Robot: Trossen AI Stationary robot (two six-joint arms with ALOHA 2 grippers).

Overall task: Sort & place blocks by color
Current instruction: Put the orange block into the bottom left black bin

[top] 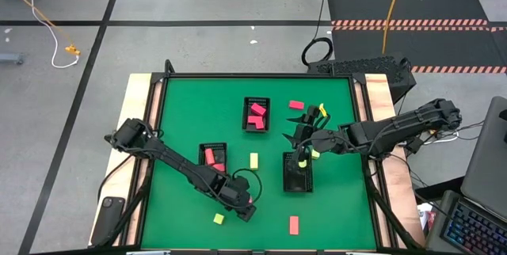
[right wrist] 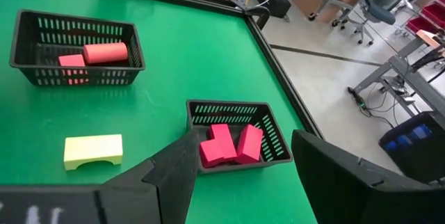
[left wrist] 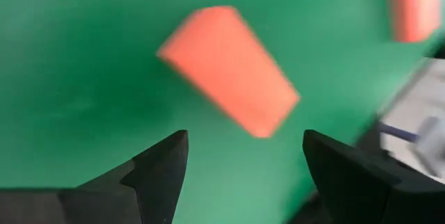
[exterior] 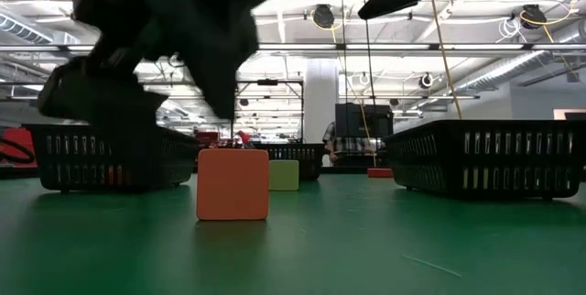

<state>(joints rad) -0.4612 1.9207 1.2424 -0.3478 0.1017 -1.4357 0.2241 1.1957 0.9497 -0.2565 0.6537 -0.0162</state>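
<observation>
Starting at the left edge of the green table [top: 182,112]: the left arm reaches in diagonally toward the front edge, and the left gripper [top: 247,204] hangs low there with its fingers spread apart, gripping nothing. Right under it in the left wrist view sits a salmon-orange block [left wrist: 229,69], loose on the mat and touching neither finger. A small yellow block [top: 219,218] lies just beside that gripper, closer to the front edge.

Behind the arm is the left tray [top: 212,157] with a couple of pink-red blocks in it. Moving right, a pale yellow arch block [top: 253,160] sits alone mid-table, and the middle tray [top: 256,114] toward the back edge holds more pink-red pieces.

Further right, an orange bar [top: 294,224] lies near the front edge and a red block [top: 296,104] near the back. The right gripper [top: 303,154] hovers behind the right tray [top: 298,177], fingers open and empty in its wrist view; the arm blocks what's in that tray.
</observation>
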